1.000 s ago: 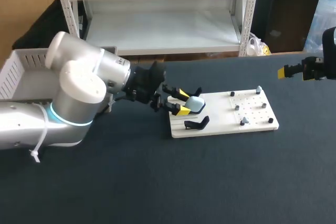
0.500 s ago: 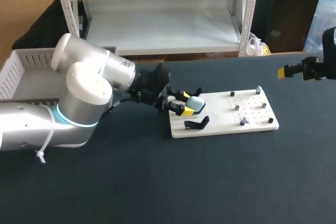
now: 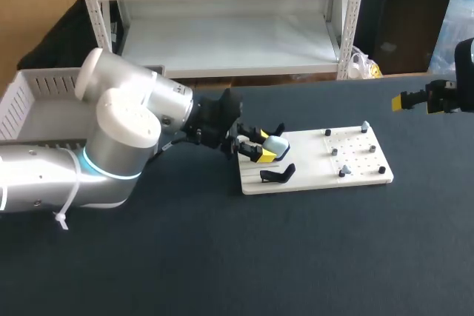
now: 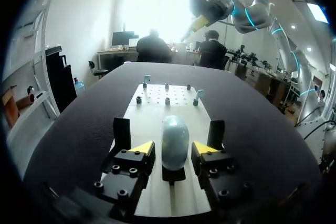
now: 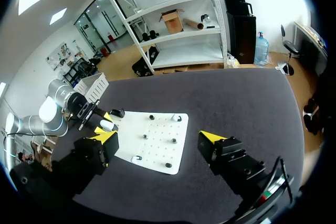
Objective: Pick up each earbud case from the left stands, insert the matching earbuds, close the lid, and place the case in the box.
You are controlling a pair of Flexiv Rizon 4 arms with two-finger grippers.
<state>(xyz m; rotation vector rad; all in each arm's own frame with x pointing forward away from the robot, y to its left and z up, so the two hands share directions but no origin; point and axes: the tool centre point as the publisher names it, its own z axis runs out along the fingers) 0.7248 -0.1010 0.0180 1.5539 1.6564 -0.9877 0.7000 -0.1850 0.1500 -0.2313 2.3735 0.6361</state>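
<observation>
A pale blue earbud case [image 3: 277, 144] stands on a black stand at the left end of the white board [image 3: 318, 168]. My left gripper [image 3: 259, 146] has come in from the left and straddles the case. Seen from the left wrist, the case [image 4: 175, 141] sits between the yellow fingertips [image 4: 143, 147], with a narrow gap on each side, so the left gripper [image 4: 173, 148] is open. A second black stand [image 3: 278, 175] nearer the front holds nothing. Small pale earbuds [image 3: 365, 126] [image 4: 198, 94] sit on pegs at the board's right end. My right gripper [image 3: 415, 100] hangs wide open, high off the right.
A white slatted box [image 3: 29, 98] stands at the table's far left, behind my left arm. Several black pegs [image 3: 382, 170] stick up from the board's right half. In the right wrist view, the board [image 5: 173, 127] lies ahead of the right gripper [image 5: 159, 137] on dark tabletop.
My left gripper has slid forward along the board until its fingers flank the case, and they have narrowed toward it. The right arm has not moved.
</observation>
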